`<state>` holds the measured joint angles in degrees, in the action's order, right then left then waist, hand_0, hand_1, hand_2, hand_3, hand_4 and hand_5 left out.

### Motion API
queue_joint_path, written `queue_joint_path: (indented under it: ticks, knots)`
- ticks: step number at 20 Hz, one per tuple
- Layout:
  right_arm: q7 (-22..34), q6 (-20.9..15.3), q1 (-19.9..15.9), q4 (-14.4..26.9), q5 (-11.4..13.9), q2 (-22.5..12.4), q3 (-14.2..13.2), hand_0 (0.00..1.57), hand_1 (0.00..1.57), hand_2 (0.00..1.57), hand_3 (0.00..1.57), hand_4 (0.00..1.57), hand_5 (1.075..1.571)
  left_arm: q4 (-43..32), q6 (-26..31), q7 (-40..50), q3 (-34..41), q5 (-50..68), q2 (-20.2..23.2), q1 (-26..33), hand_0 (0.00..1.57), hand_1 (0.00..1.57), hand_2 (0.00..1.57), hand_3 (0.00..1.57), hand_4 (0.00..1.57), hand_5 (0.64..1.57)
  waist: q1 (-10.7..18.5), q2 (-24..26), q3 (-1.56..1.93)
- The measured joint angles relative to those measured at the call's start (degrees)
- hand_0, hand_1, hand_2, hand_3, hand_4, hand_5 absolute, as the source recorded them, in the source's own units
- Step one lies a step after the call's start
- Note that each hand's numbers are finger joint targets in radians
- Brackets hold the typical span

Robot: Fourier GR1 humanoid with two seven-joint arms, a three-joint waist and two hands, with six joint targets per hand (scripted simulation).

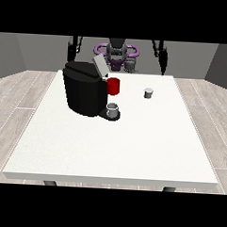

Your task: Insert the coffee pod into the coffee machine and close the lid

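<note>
The black coffee machine [84, 89] stands left of the table's middle, its grey lid [99, 66] tilted up and open. A small grey coffee pod [148, 92] sits upright on the table to the machine's right, far from both hands. A grey cup [112, 109] rests on the machine's front tray. The hand at the view's left [70, 54] hangs behind the machine, past the table's far edge. Past the far edge too, the hand at the view's right [163, 67] hangs behind the pod. Neither hand touches anything.
The machine's red pod holder juts from its side, above the cup. The white table [113, 148] stretches wide toward the camera. The robot's torso [116, 54] is behind the far edge.
</note>
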<state>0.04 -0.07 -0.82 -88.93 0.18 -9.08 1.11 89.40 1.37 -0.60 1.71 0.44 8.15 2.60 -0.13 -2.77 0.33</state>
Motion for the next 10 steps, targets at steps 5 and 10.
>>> queue_joint_path:
  ticks: [5, 10]
  knots:
    - [-0.56, 0.02, 1.02, 1.84, -0.49, 1.51, -0.40, 0.00, 0.00, 0.00, 0.00, 0.00, 1.571, 0.95, 3.17, -2.64, -2.25, -3.04, 2.38, 0.94, 0.00, 0.00, 0.00, 0.00, 0.00, 1.571, 0.44, 2.82, -0.24]
    - [-1.15, -6.43, 0.63, 2.23, 4.05, 3.25, -0.75, 0.00, 0.00, 0.00, 0.00, 0.00, 1.571, 1.51, 6.45, -7.43, -4.67, -7.70, 6.70, 0.92, 0.00, 0.00, 0.00, 0.00, 0.00, 1.571, 0.05, 3.86, -0.30]
